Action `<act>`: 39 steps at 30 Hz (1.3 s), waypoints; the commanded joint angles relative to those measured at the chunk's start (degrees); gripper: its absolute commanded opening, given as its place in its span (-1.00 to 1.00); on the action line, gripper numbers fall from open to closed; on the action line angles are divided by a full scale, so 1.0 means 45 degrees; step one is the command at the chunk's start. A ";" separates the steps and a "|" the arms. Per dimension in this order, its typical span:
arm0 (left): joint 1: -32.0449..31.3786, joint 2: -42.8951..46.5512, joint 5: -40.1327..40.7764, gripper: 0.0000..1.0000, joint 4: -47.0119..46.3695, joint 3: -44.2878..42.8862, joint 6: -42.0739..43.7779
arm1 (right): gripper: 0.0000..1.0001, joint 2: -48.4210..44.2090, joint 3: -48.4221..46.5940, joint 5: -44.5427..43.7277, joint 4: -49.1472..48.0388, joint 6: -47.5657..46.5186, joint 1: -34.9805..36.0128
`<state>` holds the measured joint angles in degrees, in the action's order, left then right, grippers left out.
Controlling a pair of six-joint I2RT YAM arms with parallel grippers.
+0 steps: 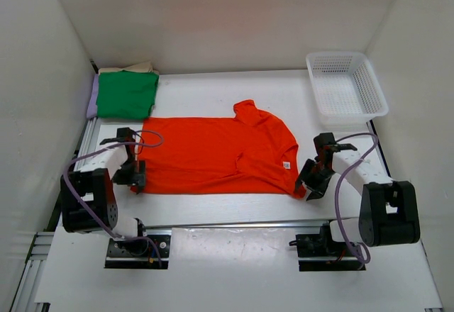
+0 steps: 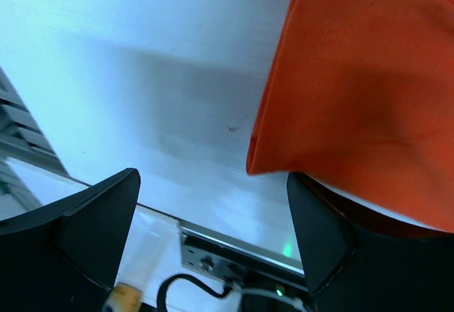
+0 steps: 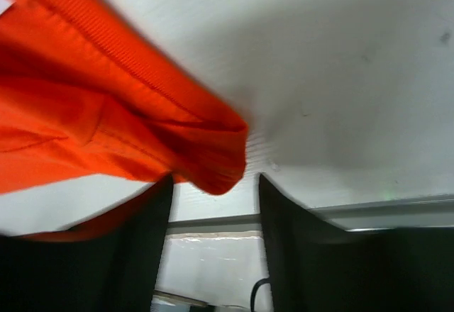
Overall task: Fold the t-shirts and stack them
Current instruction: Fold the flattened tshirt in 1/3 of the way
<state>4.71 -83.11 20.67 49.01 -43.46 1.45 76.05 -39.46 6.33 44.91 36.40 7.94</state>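
The orange-red t-shirt (image 1: 216, 154) lies spread across the table's middle, with one sleeve toward the back. The green t-shirt (image 1: 126, 93) lies folded at the back left, on top of the beige one (image 1: 128, 67) and the lilac one (image 1: 91, 98). My left gripper (image 1: 133, 181) is open at the orange shirt's near left corner. In the left wrist view the gripper (image 2: 211, 184) has that corner (image 2: 340, 92) by its right finger. My right gripper (image 1: 309, 184) is open at the near right corner. In the right wrist view the gripper (image 3: 215, 198) has a fold of orange cloth (image 3: 142, 120) reaching between its jaws.
A white mesh basket (image 1: 347, 88) stands at the back right. A metal rail (image 1: 234, 223) runs along the near edge between the arm bases. White walls close in the left, back and right sides.
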 commanded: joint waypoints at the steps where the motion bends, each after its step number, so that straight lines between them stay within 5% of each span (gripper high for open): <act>1: 0.0826 0.0909 -0.1971 0.91 0.0784 -0.1296 -0.0323 | 0.20 -0.0062 -0.0076 -0.0389 0.0685 0.0094 -0.0281; 6: 0.2173 0.1360 -0.3616 0.94 0.1725 -0.2471 -0.0323 | 0.46 -0.1409 -0.0566 -0.0566 0.1232 0.0094 -0.0164; 19: 0.2059 -0.2133 -0.4223 1.00 0.0067 -0.2451 -0.0323 | 0.50 0.0657 0.0527 0.0817 -0.1578 0.0114 -0.0164; 21: 0.2059 -0.2447 -0.4067 0.86 -0.0072 -0.2334 -0.0323 | 0.37 0.0932 0.0527 0.1074 -0.1853 0.0114 -0.0164; 22: 0.2059 -0.2720 -0.4065 0.74 -0.0188 -0.2334 -0.0323 | 0.20 0.1067 0.0643 0.1074 -0.1854 0.0114 -0.0164; 23: 0.2059 -0.2722 -0.4220 0.52 -0.0189 -0.2334 -0.0323 | -0.19 0.1068 0.0644 0.1074 -0.1854 0.0230 -0.0164; 24: 0.2059 -0.2722 -0.4357 0.09 -0.0189 -0.2334 -0.0323 | -0.43 0.1068 0.0761 0.1074 -0.1719 0.0231 -0.0164; 27: 0.1942 -0.2722 -0.4671 -0.79 -0.0189 -0.2217 -0.0323 | -0.96 0.0270 0.1034 0.0704 -0.1193 0.0366 -0.0319; 34: 0.2449 -0.0967 -0.2840 -0.80 0.0688 -0.1241 -0.0323 | -1.00 -0.2617 0.1034 0.0156 0.1305 0.1576 -0.0457; 39: 0.2567 0.0694 -0.2015 -0.80 0.1802 0.0045 -0.0323 | -1.00 -0.3968 0.2867 0.0720 0.1603 0.2866 -0.0457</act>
<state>15.66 -84.51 5.15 54.08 -45.78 -0.32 60.07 -31.09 10.00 46.57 44.71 6.37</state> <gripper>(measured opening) 0.141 0.017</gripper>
